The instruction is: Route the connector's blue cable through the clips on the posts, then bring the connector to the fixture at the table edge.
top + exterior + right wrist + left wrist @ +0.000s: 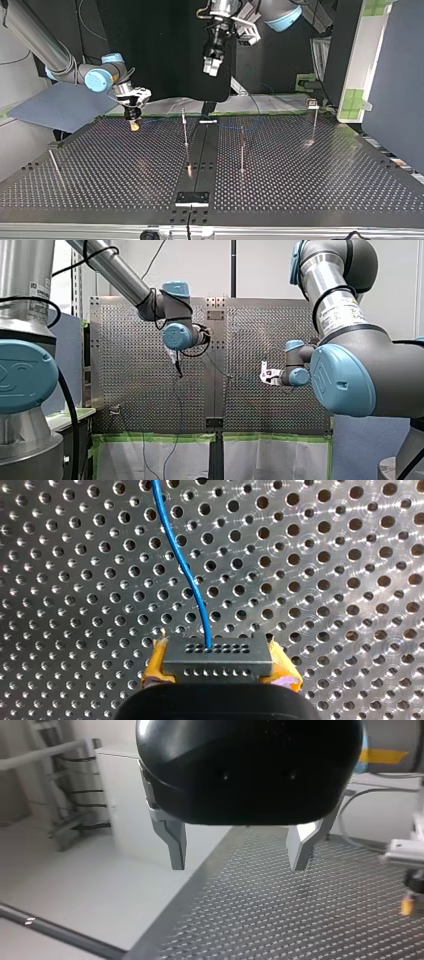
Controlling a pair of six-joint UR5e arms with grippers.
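In my right pincer the grey connector trails a blue cable.

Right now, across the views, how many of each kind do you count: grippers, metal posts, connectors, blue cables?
Two-finger grippers: 2, my left gripper and my right gripper
Thin metal posts that I can make out: 4
Dark rectangular connector: 1
Thin blue cable: 1
Total: 8

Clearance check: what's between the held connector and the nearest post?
Top view: bare perforated table between connector, in my right gripper, and the nearest post; cable too faint to trace.
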